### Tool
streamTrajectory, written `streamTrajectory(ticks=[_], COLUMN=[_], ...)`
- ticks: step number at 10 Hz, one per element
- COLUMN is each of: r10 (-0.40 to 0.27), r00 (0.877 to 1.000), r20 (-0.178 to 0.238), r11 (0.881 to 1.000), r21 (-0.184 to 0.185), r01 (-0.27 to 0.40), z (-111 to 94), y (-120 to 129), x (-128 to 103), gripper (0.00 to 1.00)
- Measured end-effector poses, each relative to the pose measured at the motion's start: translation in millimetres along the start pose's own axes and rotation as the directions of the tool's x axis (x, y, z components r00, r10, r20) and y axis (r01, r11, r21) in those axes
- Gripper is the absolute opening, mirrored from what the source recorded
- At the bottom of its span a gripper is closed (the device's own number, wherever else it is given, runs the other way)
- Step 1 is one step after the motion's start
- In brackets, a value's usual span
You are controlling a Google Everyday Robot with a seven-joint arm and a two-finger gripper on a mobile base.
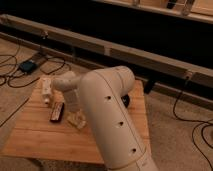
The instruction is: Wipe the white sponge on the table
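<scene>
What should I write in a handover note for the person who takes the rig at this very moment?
Gripper: shut, low over the middle of the table, apparently clamped on the white sponge.
Things: the sponge is at the gripper tip, against the wood, beside the dark remote-like bar. The white bottle lies nearer the far edge.
Done: sponge gripped and brought down to the top.
Left: wiping strokes across the table. How much is already wiped cannot be told.
</scene>
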Motion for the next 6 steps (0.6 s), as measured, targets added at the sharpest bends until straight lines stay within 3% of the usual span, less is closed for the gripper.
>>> streamTrajectory(ticks=[6], r10=[0.148], r00=[0.989], r20=[-0.007], r11=[0.989], r21=[-0.023], r01=[-0.148], z=[5.9], y=[-59.5], x=[17.8], gripper=[0.0])
